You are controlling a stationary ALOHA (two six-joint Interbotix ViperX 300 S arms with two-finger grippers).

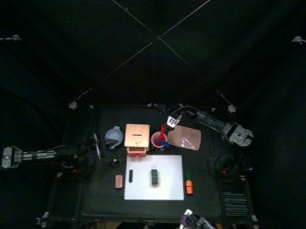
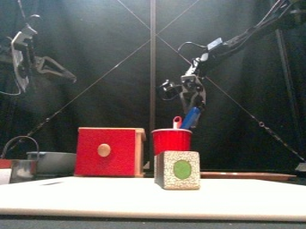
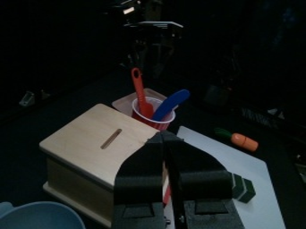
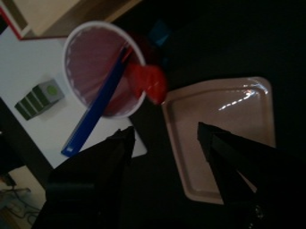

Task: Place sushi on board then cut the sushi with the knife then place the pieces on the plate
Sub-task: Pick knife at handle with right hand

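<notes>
Sushi (image 1: 153, 176) on board (image 1: 171, 163) centre: step one done. Right gripper (image 4: 162, 134) spread, empty, above cup (image 1: 157, 139) at board's 12 o'clock; knife (image 4: 102, 106) ungrabbed. Left gripper (image 3: 164, 148) closed, empty, at 9 o'clock. Cutting and plating on tray (image 1: 189, 137) remain.

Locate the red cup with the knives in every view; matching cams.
Top view: red cup mid-table, between wooden box and pink tray.
Front view: centre, right of the box.
Left wrist view: mid-picture, just past the box.
Right wrist view: seen from above, between white board and tray.
Shared landmark: the box beside the cup.
</notes>
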